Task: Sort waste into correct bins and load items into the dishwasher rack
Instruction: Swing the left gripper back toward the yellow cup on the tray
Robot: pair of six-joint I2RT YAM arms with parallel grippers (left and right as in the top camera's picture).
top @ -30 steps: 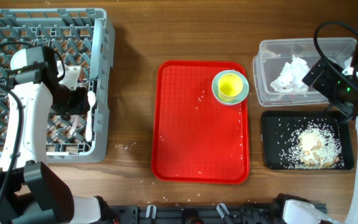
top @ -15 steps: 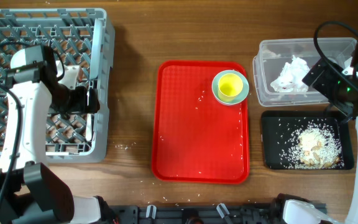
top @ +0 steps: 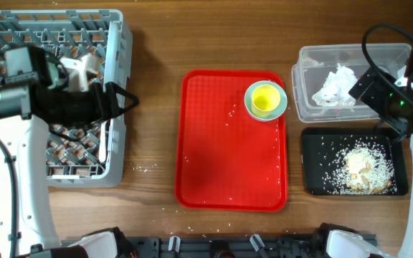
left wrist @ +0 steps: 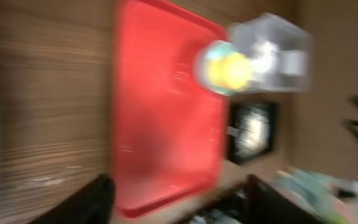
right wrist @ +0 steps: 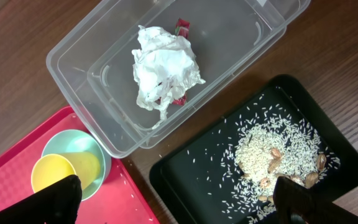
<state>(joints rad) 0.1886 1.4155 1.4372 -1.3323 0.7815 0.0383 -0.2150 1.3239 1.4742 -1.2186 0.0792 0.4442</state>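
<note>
A yellow cup (top: pixel 265 99) stands on a blue-green saucer (top: pixel 282 107) at the far right corner of the red tray (top: pixel 228 158). The clear tub (top: pixel 307 104) holds crumpled white tissue (right wrist: pixel 163 65) over a red wrapper (right wrist: pixel 182 26). The black tray (top: pixel 317 168) holds rice and scraps (top: pixel 368 168). My left gripper (top: pixel 124 102) is open and empty at the right edge of the grey rack (top: pixel 117 43), pointing at the red tray. In the blurred left wrist view its fingers (left wrist: pixel 176 202) frame the red tray (left wrist: pixel 166 112). My right gripper (right wrist: pixel 179 199) is open and empty, high above the tub and black tray.
Loose rice grains lie on the red tray and on the table near its front edge (top: pixel 145 168). A white piece, maybe a utensil, shows inside the rack near its right wall (top: pixel 106 140). Bare wood lies between rack and red tray.
My left arm has lifted out of the rack's middle and swung right, so the gripper now reaches past the rack's right wall. The right arm has not moved.
</note>
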